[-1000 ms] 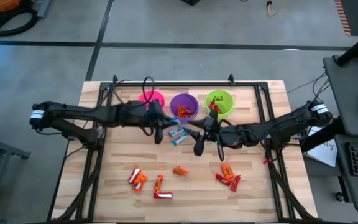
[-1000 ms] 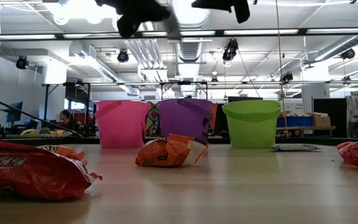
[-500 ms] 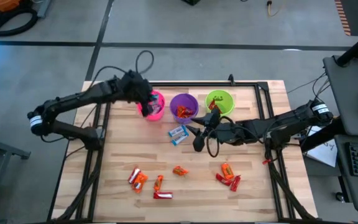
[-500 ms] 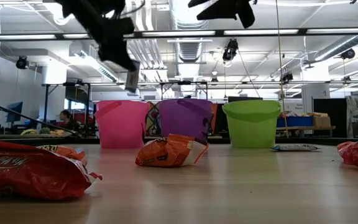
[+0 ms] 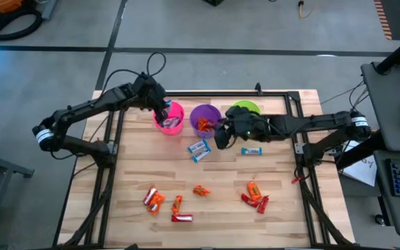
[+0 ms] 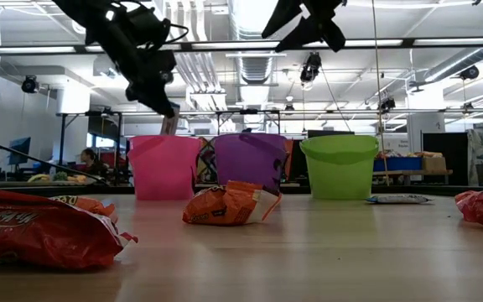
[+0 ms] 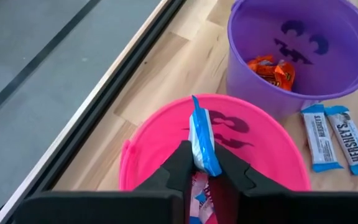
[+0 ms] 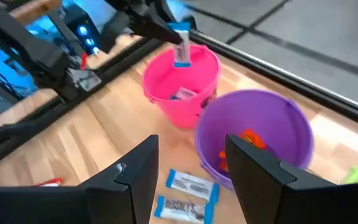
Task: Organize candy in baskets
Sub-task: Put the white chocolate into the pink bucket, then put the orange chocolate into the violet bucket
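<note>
High view: left gripper (image 5: pixel 164 111) over the rim of the pink basket (image 5: pixel 174 111), fingers pinched on a blue-and-white candy bar (image 5: pixel 166 118) hanging above the basket's inside. Right gripper (image 5: pixel 220 135) just beside the purple basket (image 5: pixel 205 113), nothing between its spread fingers. Green basket (image 5: pixel 245 109) partly hidden behind the right arm. Two blue-and-white bars (image 5: pixel 198 149) flat on the wooden table (image 5: pixel 130 167) near the purple basket, another blue-and-white bar (image 5: pixel 251 151) below the right arm. Orange and red candy (image 5: pixel 164 203) scattered along the table's near half, more red ones (image 5: pixel 255 196) on the right.

Low view: pink, purple and green baskets in a row at the back of the table. Left gripper up high, above the pink basket, bar dangling just over its rim. Crumpled orange wrapper (image 6: pixel 230 204) close in front of the purple basket; large red wrapper (image 6: pixel 44 228) in the near foreground.

Left wrist view: dark fingers (image 7: pixel 178 163) clamped on the upright blue-and-white bar directly over the pink basket; more wrapped candy inside. Orange candy (image 7: pixel 272 70) at the bottom of the purple basket.

Right wrist view: fingers (image 8: pixel 138 171) apart and empty, pink and purple baskets ahead, two blue-and-white bars on the table between the fingers.
</note>
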